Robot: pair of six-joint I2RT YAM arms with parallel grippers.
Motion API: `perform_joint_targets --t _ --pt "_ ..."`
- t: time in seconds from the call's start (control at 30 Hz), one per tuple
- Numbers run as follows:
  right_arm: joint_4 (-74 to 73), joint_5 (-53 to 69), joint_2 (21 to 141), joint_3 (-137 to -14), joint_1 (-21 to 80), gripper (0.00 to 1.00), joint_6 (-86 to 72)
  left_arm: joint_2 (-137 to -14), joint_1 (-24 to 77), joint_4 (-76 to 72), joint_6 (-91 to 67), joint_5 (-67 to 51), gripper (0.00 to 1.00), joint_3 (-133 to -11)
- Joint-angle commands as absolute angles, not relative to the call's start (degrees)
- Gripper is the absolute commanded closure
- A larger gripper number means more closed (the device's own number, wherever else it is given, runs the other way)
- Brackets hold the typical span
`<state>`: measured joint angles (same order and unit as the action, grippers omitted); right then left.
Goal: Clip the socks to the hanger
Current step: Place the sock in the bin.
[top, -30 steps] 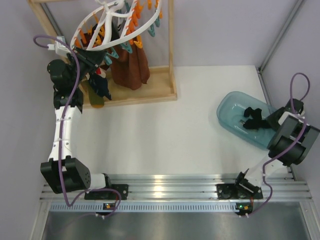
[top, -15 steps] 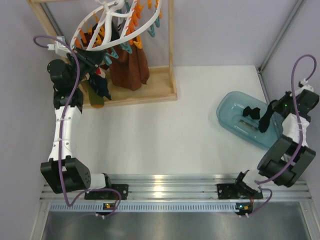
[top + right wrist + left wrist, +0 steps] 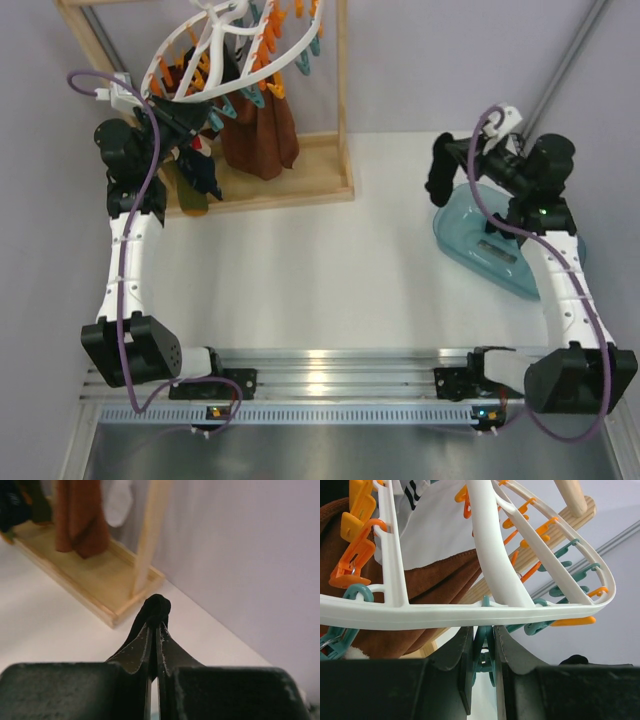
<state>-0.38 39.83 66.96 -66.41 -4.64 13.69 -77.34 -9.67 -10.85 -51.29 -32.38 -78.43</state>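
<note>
The round white hanger hangs from the wooden frame at the back left, ringed with orange and teal clips. My left gripper is up under its rim. In the left wrist view the hanger rim runs across, and my left gripper is shut on a teal clip hanging below it. My right gripper holds a black sock in the air above the table's back right. In the right wrist view the gripper is shut on the sock, which bunches over the fingertips.
Rust-brown cloths and a dark piece hang from the hanger. The wooden frame's base lies on the table at the back left. A translucent teal tub sits at the right, below my right arm. Grey walls close both sides.
My right arm has lifted the black sock out of the teal tub and swung it up and left, toward the table's back. The left arm has not moved.
</note>
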Motion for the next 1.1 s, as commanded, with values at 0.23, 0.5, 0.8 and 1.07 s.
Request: perform_joint_targets --t 0.23,0.5,0.8,1.07 --pt "7.5 44.3 80.5 -82.8 21.7 1.00 25.6 -76.6 -10.2 -14.2 -52.5 -39.4 1.00 -78.7" --pt "18.3 39.5 93.2 -93.4 28.0 1.00 -1.6 -77.1 -10.2 -14.1 -52.8 -40.1 1.00 -79.4" --pt "12.7 30.2 85.4 -80.8 25.1 1.00 -26.4 -77.3 -10.2 -14.8 -53.9 -40.8 1.00 -79.4" --pt "-7.6 9.2 76.4 -71.6 22.3 1.00 -45.4 -76.4 -10.4 -15.1 -53.9 -40.8 1.00 -78.1"
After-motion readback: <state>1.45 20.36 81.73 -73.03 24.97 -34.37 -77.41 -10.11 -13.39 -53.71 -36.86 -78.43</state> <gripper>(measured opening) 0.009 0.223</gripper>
